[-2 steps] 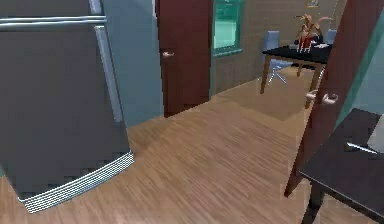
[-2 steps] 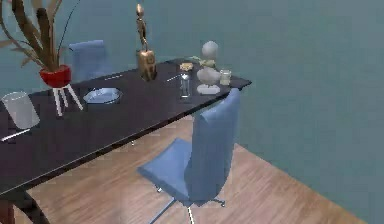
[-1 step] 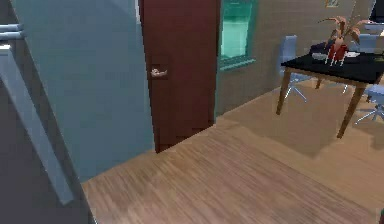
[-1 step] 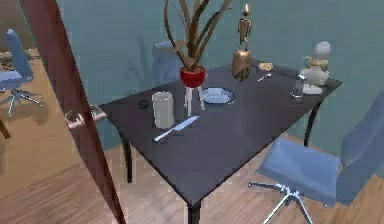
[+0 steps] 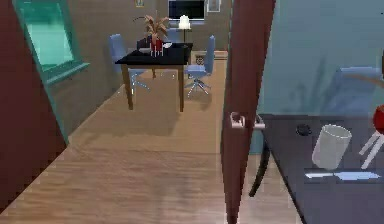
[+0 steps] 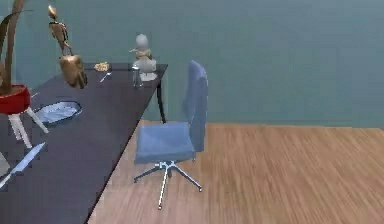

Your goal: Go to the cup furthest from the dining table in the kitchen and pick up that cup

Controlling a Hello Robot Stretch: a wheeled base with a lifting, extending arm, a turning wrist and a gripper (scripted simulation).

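A pale grey cup [image 5: 331, 146] stands tilted-looking on a dark tabletop [image 5: 300, 165] at the forward view's right, beside a small dark round thing [image 5: 303, 130]. Farther off, through the room on the left, a dark dining table [image 5: 175, 60] carries a plant in a red vase [image 5: 156, 38] and has blue chairs [image 5: 203, 65] around it. In the arm side view a long dark table [image 6: 100, 130] runs along the left. A small clear glass-like thing [image 6: 136, 74] stands at its far end, next to a grey bust [image 6: 144, 55].
A dark red door [image 5: 247, 100] with a metal handle [image 5: 237, 121] stands upright between the two tables. A blue swivel chair [image 6: 180, 125] sits against the long table. That table also bears a gold-coloured figurine [image 6: 70, 62], a red bowl on legs [image 6: 12, 102], a bluish dish [image 6: 58, 111] and flat cutlery [image 6: 25, 160]. Bare wooden floor [image 6: 300, 175] lies to the right.
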